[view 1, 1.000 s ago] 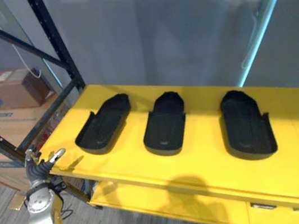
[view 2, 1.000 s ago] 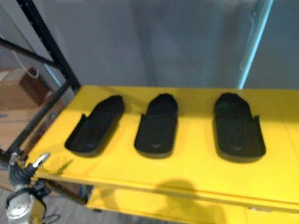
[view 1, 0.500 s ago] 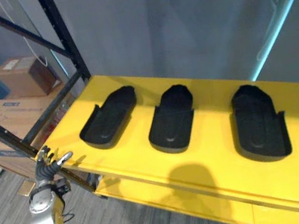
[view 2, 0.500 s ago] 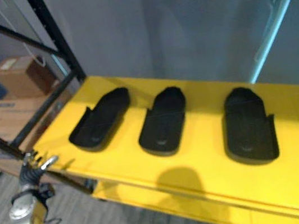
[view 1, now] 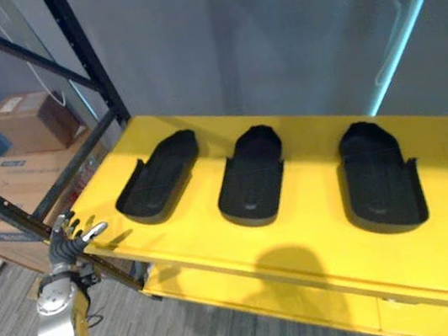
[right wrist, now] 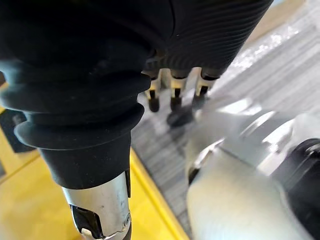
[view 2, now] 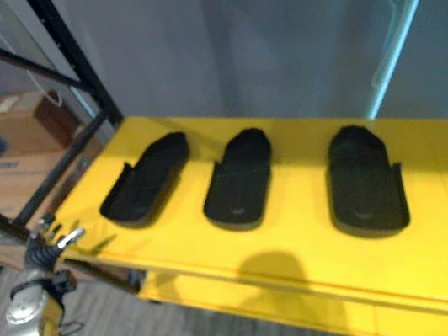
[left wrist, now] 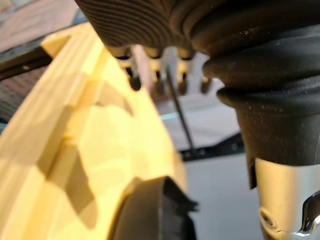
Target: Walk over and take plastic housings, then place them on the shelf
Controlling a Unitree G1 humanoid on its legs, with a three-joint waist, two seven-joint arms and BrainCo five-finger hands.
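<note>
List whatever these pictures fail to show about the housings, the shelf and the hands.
Left hand: too small in the eye views to tell whether it touches the yellow shelf at its corner.
Left housing: left wrist view, cut off by the picture's edge.
Shelf's lower tier: eye views, hidden under the top board.
Shelf's right end: eye views, cut off by the picture's edge.
Right hand: right wrist view, dark cover hides the palm.

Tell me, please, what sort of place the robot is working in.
Most likely a warehouse or factory storeroom: black steel racking, stacked cardboard boxes behind it, and black plastic housings laid out on a yellow shelf.
</note>
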